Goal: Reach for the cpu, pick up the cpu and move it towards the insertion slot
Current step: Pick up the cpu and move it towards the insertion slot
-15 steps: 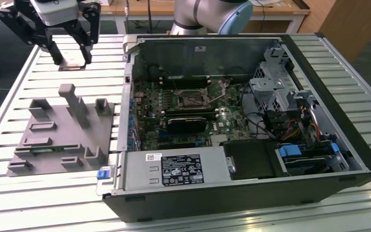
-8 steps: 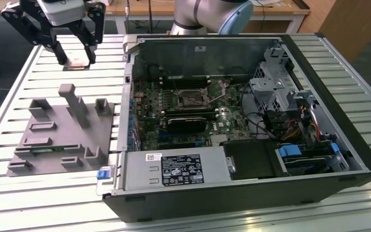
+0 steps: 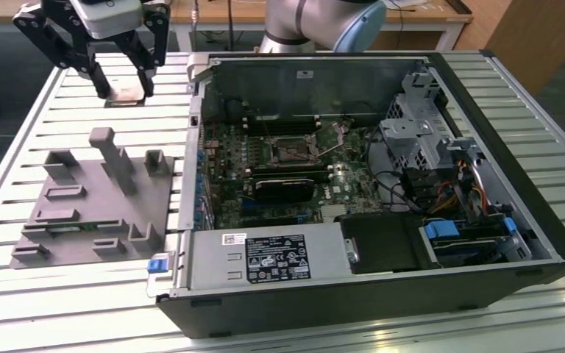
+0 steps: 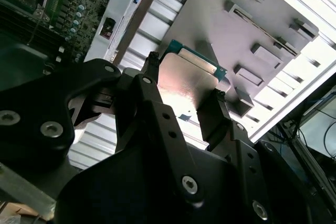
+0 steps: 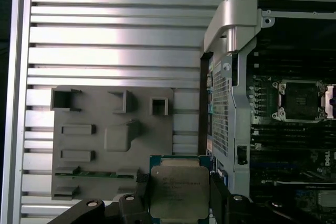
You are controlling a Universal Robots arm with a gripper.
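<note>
The jaws are closed on the cpu point(image 5: 179, 191), one finger pressed to each of two opposite edges, so that in both wrist views the chip sits squarely between them with its silvery metal top bare and a thin green rim showing along its far edge. The gripper point(image 3: 123, 94) hangs in the air with the chip point(image 4: 188, 74) lifted clear of everything beneath it; in the exterior view it hovers above the slatted metal table point(image 3: 76, 110), on the far side of the grey plastic fixture point(image 3: 96, 198) and off to the exterior view's left of the open computer case point(image 3: 381, 191). Taking the case as the landmark, the fixture with its blocks and posts lies just beside the case's outer wall, and the chip is outside that wall, above the table and not yet over the motherboard point(image 3: 273, 176). The insertion slot point(image 3: 293, 149) sits inside the case, near the middle of the board, a dark square in a silvery frame with its lever arm point(image 3: 334, 147) swung aside; the first wrist view shows the same socket point(image 5: 300, 99) well apart from the held chip, beyond the case wall. As a judgement of progress: reaching and picking up look finished, since the chip is gripped and airborne, while the carry to the socket has most of its way left.
</note>
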